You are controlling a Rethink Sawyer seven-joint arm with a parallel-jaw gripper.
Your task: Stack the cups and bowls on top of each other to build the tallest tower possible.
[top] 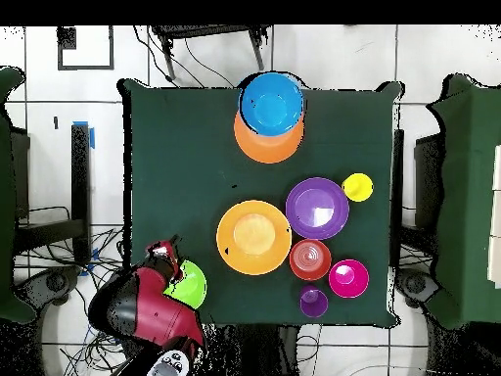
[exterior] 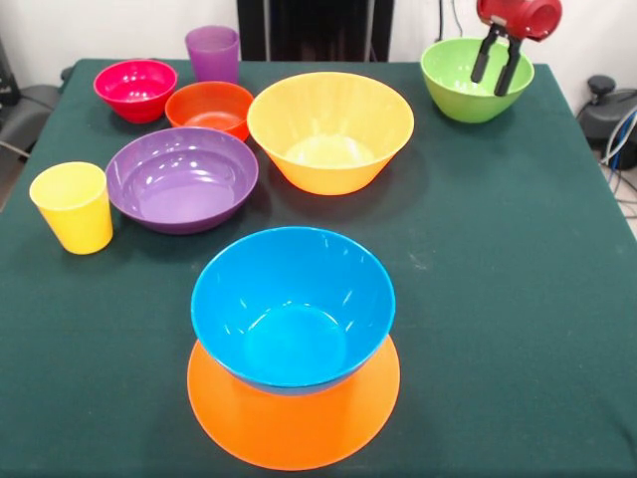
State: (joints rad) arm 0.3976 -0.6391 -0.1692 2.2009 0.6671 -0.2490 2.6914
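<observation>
Front view: one bowl (exterior: 292, 309) sits on an upturned big bowl (exterior: 294, 423) up front. Behind it there's a large bowl (exterior: 330, 129), with a shallow bowl (exterior: 182, 177) just left of that, and a cup (exterior: 73, 206) at the far left.

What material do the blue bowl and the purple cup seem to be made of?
The blue bowl looks like glossy opaque plastic: bright light streaks show on its inner wall. The purple cup looks like duller, perhaps slightly translucent plastic: its wall looks pale and shows no sharp highlights. Neither can be confirmed by sight alone.
</observation>
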